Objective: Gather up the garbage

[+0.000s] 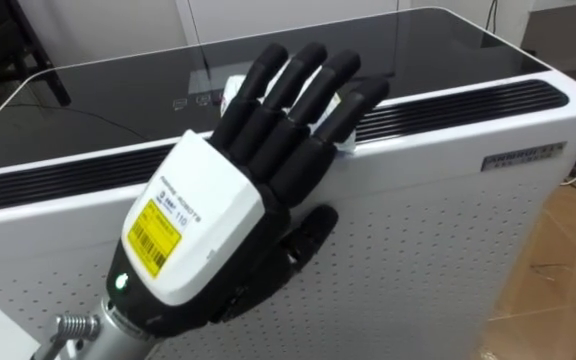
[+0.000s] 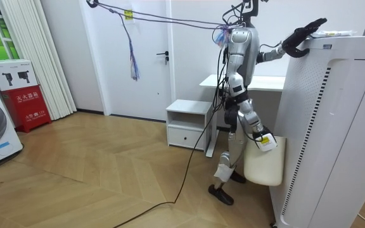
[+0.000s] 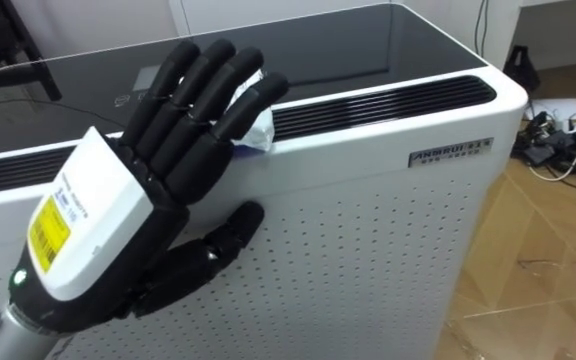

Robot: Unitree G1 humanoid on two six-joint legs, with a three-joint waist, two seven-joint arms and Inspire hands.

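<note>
Left hand (image 1: 208,215), fingers straight, reaches over crumpled white garbage (image 3: 260,130) atop the white appliance (image 1: 448,230). Right hand (image 2: 263,140) hangs by a cream bin (image 2: 265,166), grip unclear.

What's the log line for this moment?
left hand: open, fingers over white scrap on white appliance top | grasp: not yet | right hand: low, by cream bin

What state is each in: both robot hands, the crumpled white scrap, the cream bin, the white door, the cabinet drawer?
Crumpled white scrap: lying on the white appliance, not gripped.
Left hand: open, fingers straight over it.
Cream bin: upright, off the floor.
Right hand: lowered, at the bin.
White door: shut.
Cabinet drawer: shut.
</note>
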